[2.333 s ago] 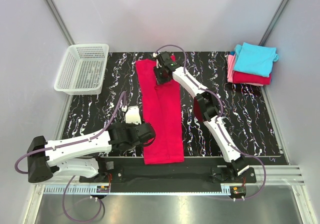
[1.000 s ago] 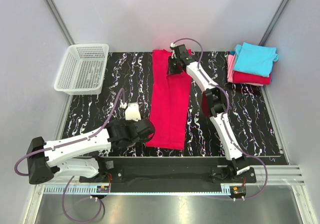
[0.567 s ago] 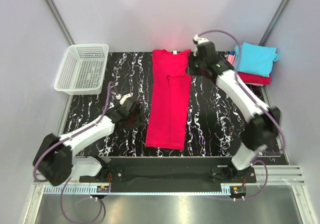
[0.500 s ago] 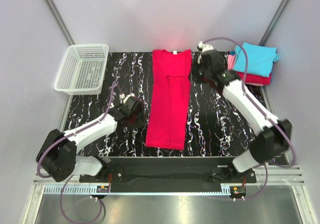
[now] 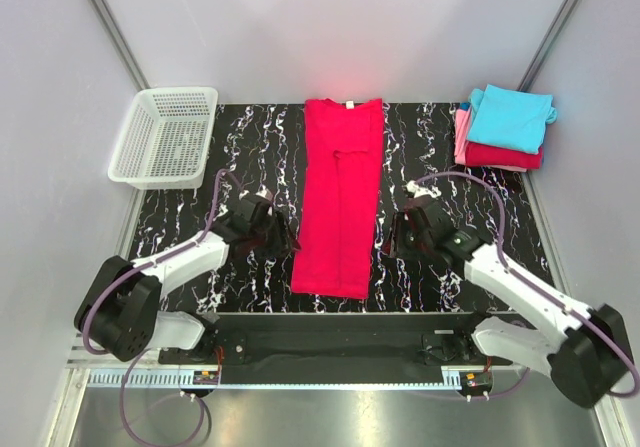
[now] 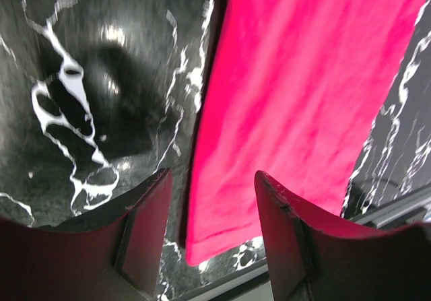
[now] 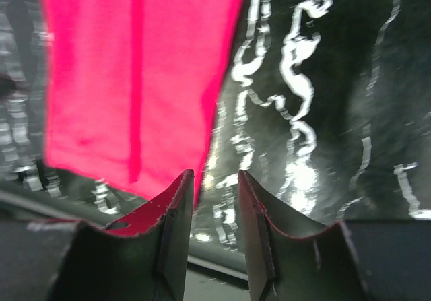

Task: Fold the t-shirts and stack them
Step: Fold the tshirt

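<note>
The crimson-red t-shirt lies flat in a long narrow strip down the middle of the black marbled table, collar at the far end. Its near hem shows in the left wrist view and the right wrist view. My left gripper is open and empty, just left of the strip's near end; in its own view the gripper hangs over the shirt's left edge. My right gripper is open and empty, just right of the strip; the gripper is beside the shirt's right edge. Folded turquoise, pink and red t-shirts are stacked at the far right.
A white mesh basket stands at the far left corner of the table. The table's near edge and a metal rail run just below the shirt's hem. Grey walls close in on both sides.
My right gripper let go of the shirt's collar end and came back to the near right of the strip. My left gripper released the hem and sits beside it. The shirt shifted right and lies straight.
</note>
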You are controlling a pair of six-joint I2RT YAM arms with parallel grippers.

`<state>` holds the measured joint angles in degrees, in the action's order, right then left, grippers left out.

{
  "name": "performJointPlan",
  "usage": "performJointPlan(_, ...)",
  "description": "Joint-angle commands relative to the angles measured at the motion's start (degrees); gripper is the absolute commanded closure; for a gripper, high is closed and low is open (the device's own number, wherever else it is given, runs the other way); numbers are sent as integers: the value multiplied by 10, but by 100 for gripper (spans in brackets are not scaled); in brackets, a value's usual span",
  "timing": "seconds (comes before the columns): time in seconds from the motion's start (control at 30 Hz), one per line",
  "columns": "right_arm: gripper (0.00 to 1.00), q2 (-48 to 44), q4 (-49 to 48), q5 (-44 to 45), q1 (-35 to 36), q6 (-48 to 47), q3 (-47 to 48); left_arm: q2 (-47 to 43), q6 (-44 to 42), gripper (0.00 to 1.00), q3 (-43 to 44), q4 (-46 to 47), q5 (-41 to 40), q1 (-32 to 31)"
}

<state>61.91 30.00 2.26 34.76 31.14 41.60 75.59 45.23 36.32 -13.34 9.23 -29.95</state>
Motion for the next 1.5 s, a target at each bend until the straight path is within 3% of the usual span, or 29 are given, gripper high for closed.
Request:
performJointPlan(0.0, 61, -49, -49, -40, 17, 86, -50, -25, -6, 43, -15, 39, 33, 1)
performJointPlan(0.2, 62, -37, -128, -88, 52, 148, -129, -27, -21, 43, -38, 45, 59, 2)
performJointPlan(0.53, 59, 9, -179, -84, 94, 169, -146, 3, -18, 42, -72, 99, 154, 17)
performJointPlan(1.3, 55, 106, -213, -144, 95, 148, -156, 33, 6, 45, -71, 68, 198, 21)
performJointPlan(1.47, 55, 117, -230, -159, 96, 150, -159, 15, -3, 47, -60, 10, 180, 21)
